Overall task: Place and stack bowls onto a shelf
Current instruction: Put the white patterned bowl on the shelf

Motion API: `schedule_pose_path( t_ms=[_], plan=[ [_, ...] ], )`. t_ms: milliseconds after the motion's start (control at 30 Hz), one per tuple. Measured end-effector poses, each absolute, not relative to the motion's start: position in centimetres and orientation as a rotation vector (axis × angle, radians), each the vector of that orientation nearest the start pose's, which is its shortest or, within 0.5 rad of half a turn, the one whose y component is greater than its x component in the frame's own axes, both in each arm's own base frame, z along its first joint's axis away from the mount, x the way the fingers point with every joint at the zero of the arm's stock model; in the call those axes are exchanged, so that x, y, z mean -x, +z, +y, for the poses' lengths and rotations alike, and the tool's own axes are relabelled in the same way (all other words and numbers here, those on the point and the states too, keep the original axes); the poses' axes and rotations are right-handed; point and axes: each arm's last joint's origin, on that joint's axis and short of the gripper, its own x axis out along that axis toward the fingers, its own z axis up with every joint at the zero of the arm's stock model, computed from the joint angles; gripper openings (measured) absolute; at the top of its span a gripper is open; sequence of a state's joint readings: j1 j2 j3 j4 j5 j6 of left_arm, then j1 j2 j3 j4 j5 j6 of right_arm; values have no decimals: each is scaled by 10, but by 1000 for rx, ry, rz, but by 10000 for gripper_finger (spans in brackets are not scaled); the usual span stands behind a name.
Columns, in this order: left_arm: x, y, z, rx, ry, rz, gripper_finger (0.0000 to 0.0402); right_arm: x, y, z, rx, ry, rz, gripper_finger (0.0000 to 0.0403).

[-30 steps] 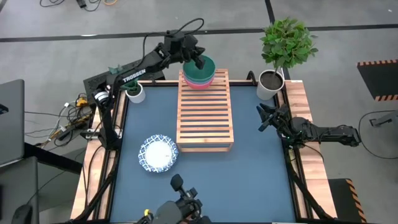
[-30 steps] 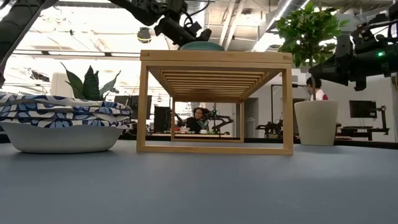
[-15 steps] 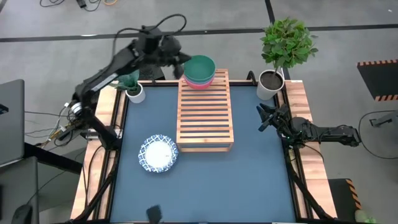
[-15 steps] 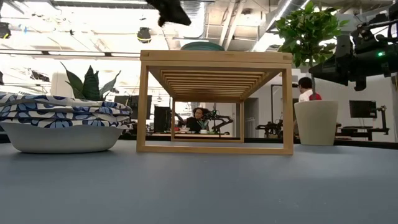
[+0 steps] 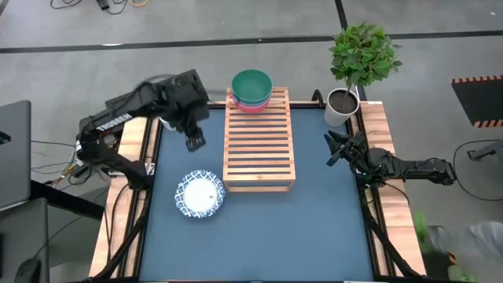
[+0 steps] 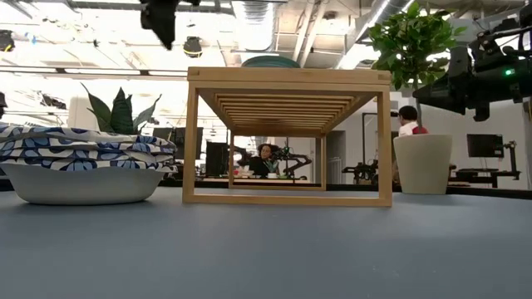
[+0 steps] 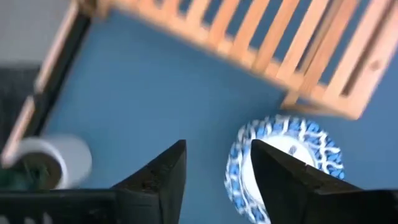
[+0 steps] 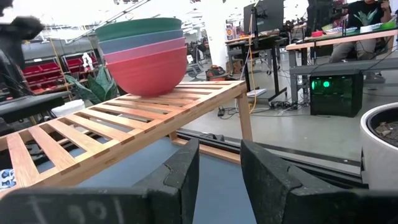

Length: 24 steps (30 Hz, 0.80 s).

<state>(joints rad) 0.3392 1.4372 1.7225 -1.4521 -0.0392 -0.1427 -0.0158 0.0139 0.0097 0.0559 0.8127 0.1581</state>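
I see the plain teal-green bowl [image 5: 251, 82] stacked on the plain blue and pink bowls [image 5: 253, 104] at the light-wood slatted shelf's [image 5: 258, 149] far end, the blue-and-white patterned bowls [image 5: 200, 193] near the surface's left edge, the left gripper [image 5: 194, 141] above the surface, fingers released and empty, and the right gripper [image 5: 333, 152] waiting at the right edge, likewise released.

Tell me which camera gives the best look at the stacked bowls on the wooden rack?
The right wrist view: it sees the bowl stack side-on, teal-green on top, pink at the bottom, standing on the rack. The high view shows only the teal-green top and blue and pink rims. The low view catches just a sliver above the rack. The left wrist view misses it.

Shelf [image 5: 259, 141] light slatted wood; pink bowl [image 8: 149, 68] smooth, matt.
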Motion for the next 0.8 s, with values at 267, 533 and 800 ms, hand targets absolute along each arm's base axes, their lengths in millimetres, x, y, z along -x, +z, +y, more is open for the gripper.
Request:
schedule_pose_path(
  t_ms=[267, 533, 800],
  plan=[
    [-227, 341, 33, 407, 559, 1258, 181, -88, 171, -22, -170, -823, -114, 143],
    [-196, 283, 5, 594, 687, 1245, 181, -88, 171, -22, -170, -823, -114, 143],
    [-178, 256, -14, 784, 779, 1218, 181, -88, 171, -22, -170, -823, -115, 143]
  ],
)
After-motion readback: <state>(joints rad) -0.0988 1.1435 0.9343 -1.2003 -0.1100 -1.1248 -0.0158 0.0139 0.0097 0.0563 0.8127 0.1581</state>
